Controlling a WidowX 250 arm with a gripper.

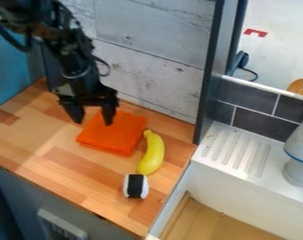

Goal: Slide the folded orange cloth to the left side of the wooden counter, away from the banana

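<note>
The black gripper (93, 118) hangs at the upper left over the wooden counter, open, its two fingers apart with nothing between them. Its right fingertip overlaps the upper left part of a folded orange cloth (113, 134) in the view; whether it touches the cloth I cannot tell. A yellow banana (153, 153) lies just right of the cloth, its stem end near the cloth's right edge. Below the banana's lower end sits a white sushi piece with a black band (136, 186).
The wooden counter (65, 170) ends at a front edge on the lower left. A whitewashed plank wall (152, 58) stands behind, with a dark upright post on the right. Beyond it are a white ribbed drainboard and sink (237, 152), and a grey-white object (299, 154).
</note>
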